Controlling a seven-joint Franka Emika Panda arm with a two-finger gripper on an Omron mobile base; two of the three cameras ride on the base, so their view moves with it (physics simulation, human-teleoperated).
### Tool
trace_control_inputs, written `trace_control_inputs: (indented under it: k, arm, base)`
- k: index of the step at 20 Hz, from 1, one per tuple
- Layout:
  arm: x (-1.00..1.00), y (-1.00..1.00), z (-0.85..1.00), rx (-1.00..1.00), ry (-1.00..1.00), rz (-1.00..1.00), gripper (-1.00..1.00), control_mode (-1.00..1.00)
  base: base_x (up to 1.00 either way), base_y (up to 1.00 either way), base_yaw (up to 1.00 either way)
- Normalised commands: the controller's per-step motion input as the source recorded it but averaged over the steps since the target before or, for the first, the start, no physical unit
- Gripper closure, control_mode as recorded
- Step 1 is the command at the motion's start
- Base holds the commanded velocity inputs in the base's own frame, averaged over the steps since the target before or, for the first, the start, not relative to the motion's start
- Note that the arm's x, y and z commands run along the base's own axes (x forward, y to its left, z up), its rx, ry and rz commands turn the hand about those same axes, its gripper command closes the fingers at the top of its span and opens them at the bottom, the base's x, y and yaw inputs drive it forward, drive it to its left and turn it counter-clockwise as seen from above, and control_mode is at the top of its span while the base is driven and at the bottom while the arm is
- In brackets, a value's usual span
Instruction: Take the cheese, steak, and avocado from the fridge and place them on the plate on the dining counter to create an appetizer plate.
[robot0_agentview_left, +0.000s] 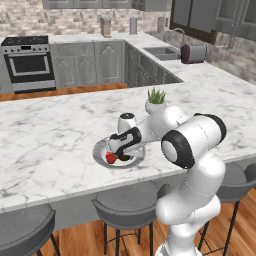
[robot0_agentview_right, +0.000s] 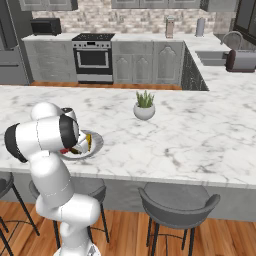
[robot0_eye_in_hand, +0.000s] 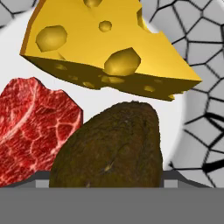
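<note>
Brown-olive and rough-skinned, the avocado (robot0_eye_in_hand: 109, 146) sits closest to the hand camera, lying directly between the wide-spread jaws of the gripper (robot0_agentview_left: 121, 151) with its long axis running diagonally up and away from them; whether the fingers touch it cannot be told, and the jaws appear to have let go rather than to be holding. Just beside it to one side lies the marbled red steak (robot0_eye_in_hand: 33, 127), and beyond both the holed yellow cheese (robot0_eye_in_hand: 105, 48), all three resting on the pale grey plate (robot0_agentview_left: 100, 147). The plate sits near the stool-side edge of the white marble dining counter (robot0_agentview_left: 55, 130), so a straight lift away looks like the clean exit.
</note>
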Motion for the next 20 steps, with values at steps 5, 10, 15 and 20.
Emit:
trace_control_inputs:
  k: [5,10,15,20]
  arm:
    - [0.02,0.0,-0.08,0.0,0.0,-0.1,-1.0,-1.0]
    - [-0.75,-0.03,0.34,0.0,0.0,-0.07,-1.0,-1.0]
    - [-1.0,-0.11,0.66,0.0,0.0,-0.02,-1.0,-1.0]
    - [-1.0,-0.36,0.89,0.0,-0.01,-0.03,-1.0,-1.0]
  base:
    - [0.0,0.0,0.0]
    - [0.0,0.0,0.0]
    - [0.0,0.0,0.0]
    - [0.0,0.0,0.0]
